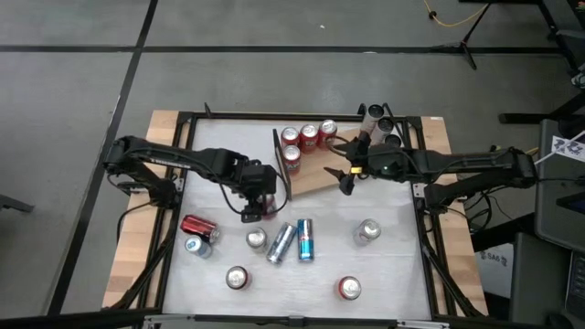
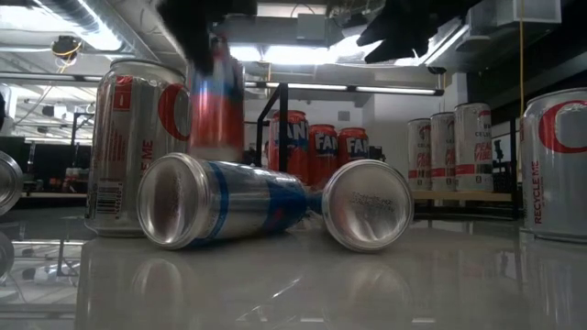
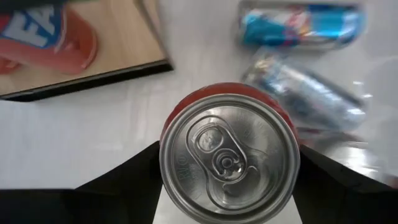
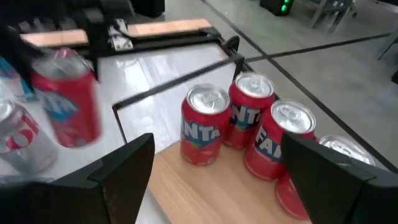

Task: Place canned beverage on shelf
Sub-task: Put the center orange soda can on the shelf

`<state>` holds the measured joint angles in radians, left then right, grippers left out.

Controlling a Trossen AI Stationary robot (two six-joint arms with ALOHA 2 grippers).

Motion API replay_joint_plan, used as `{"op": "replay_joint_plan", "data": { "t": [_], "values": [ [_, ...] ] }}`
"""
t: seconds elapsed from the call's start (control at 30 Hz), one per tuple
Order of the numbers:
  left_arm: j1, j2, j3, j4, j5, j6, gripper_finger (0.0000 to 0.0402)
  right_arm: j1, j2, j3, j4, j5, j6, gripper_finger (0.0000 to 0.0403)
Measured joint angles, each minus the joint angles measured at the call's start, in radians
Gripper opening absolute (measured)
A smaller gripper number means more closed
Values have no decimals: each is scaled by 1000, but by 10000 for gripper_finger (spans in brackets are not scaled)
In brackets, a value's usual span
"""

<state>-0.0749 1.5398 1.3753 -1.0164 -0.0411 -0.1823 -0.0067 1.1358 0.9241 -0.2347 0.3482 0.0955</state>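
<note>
Left gripper (image 1: pixel 259 206): fingers closed on the sides of a red can (image 3: pixel 229 158), which is held upright, top up, above the white table (image 1: pixel 393 265) just beside the shelf's railed edge. Right gripper (image 1: pixel 348 175): fingers spread wide, holding nothing, over the shelf (image 1: pixel 315 175). Shelf: light wood board with a dark rail (image 1: pixel 282 163) on its left short edge, lying at the table's far middle and carrying four red Fanta cans (image 4: pixel 206 126) upright in a cluster near the rail (three in a row, one nearer the rail's middle). Loose on the table in front: two blue-and-silver cans (image 1: pixel 293 241) on their sides, a red can on its side (image 1: pixel 198 226) at the left, and several upright cans (image 1: pixel 367 231) scattered around them.
</note>
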Motion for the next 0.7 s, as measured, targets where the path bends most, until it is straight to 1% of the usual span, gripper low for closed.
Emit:
{"op": "replay_joint_plan", "data": {
  "t": [0.13,0.37,0.43,0.53,0.6,0.7],
  "values": [
    [-27,0,107,-72,2,-58,270,0,0,0,-10,0,0,341],
    [-38,3,286,-52,-2,-123,270,0,0,0,-9,1,0,341],
    [-27,5,328,-20,-20,-119,270,0,0,0,-8,2,0,341],
    [7,14,371,52,-30,-71,270,0,0,0,-15,2,0,341],
    [38,29,388,95,-30,-46,270,0,-13,15,-76,0,0,341],
    [95,66,408,134,-10,4,270,0,-39,76,-196,8,2,341]
  ]
}}
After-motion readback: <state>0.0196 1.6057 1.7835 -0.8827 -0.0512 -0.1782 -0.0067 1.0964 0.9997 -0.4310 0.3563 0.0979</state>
